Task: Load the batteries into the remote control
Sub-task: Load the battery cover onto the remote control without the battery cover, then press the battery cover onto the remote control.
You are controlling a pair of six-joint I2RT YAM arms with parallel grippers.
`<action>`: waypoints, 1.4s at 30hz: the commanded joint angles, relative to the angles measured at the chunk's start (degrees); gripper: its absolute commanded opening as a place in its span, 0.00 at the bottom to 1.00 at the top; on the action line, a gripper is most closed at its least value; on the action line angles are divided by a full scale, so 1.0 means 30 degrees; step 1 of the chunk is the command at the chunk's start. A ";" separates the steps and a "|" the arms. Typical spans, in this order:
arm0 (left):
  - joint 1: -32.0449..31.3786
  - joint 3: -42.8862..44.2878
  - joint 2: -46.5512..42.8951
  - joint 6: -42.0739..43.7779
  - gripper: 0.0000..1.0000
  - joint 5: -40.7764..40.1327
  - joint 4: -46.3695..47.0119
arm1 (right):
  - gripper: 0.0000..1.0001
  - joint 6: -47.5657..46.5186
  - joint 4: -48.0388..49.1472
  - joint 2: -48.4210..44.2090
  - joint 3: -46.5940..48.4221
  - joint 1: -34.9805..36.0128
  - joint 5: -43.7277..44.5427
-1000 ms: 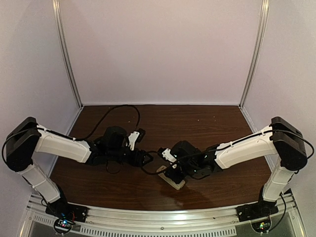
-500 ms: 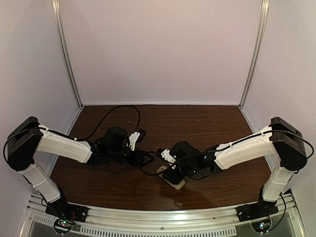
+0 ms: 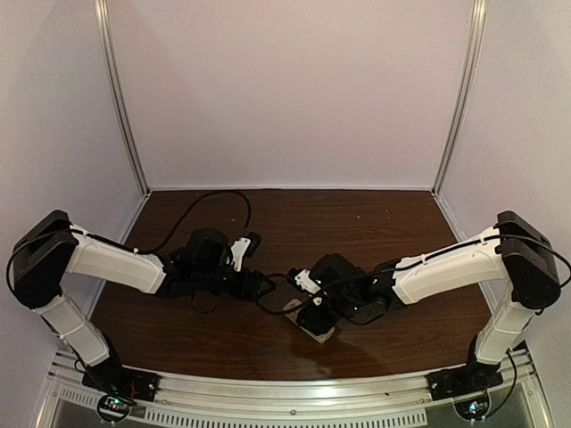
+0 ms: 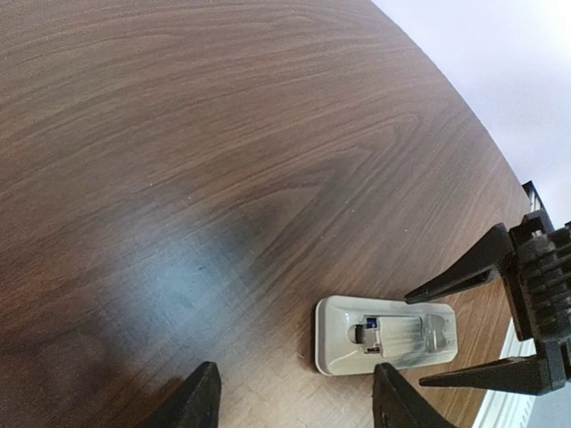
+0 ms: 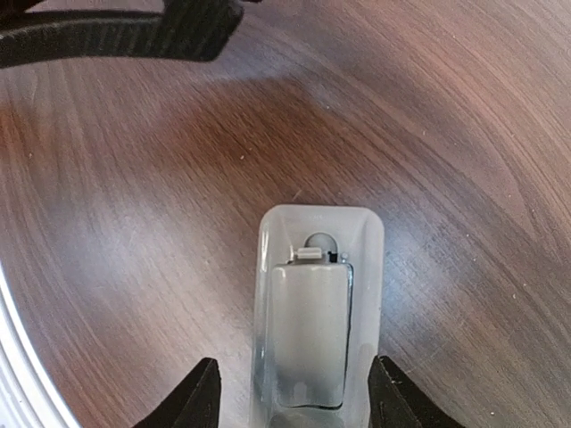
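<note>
Remote control lies back-up on the table; right pincer wide astride it, left pincer wide, empty

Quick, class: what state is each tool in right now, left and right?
Left tool: open, holding nothing.
Right tool: open, fingers either side of the remote control.

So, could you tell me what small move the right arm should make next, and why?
Probably close the right gripper on the remote control. Its jaws stand open either side of the remote, gripping nothing, and a battery already lies in the recess.
</note>
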 commanded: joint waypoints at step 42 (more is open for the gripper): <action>-0.0124 0.1098 0.3170 0.0504 0.42 0.4093 0.3651 | 0.12 0.3406 0.4206 -0.0163 -0.1580 -0.1900 -0.4050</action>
